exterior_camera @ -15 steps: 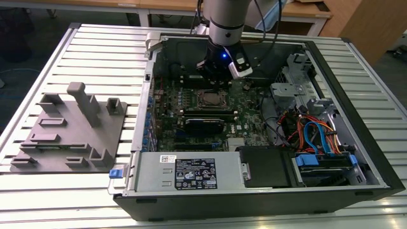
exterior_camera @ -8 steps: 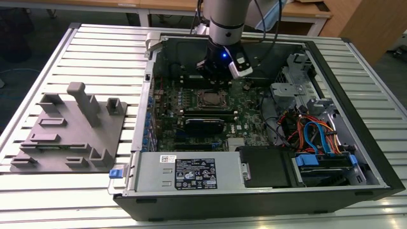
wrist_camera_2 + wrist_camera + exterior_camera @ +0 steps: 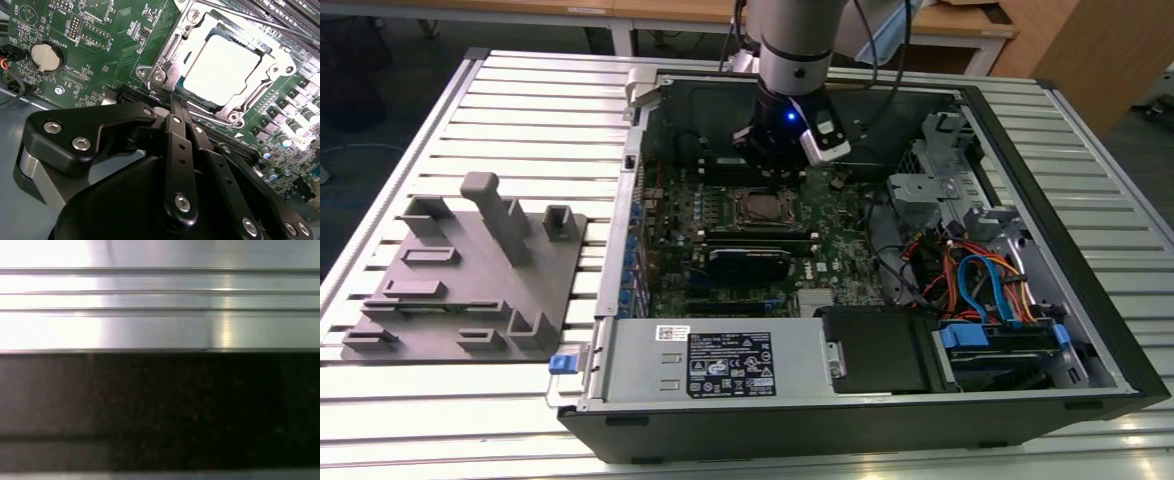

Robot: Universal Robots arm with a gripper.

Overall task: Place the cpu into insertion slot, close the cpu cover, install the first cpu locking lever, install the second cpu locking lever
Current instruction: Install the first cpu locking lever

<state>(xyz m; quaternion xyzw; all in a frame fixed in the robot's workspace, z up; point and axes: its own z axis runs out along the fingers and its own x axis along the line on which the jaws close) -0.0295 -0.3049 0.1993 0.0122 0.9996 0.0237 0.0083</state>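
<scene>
The cpu lies with its bright silver top up in the insertion slot on the green motherboard. The cpu cover rests flat around the chip as a silver frame. A thin metal locking lever runs slantwise along the socket's far side. My gripper is shut, its two black fingers pressed side by side, with the tips at the socket's near edge. In the exterior view the gripper hangs inside the open case just behind the cpu.
Black memory slots flank the socket. A coin battery sits on the board. The power supply and cabled drive bay fill the case's near side. A grey fixture block stands on the slatted table.
</scene>
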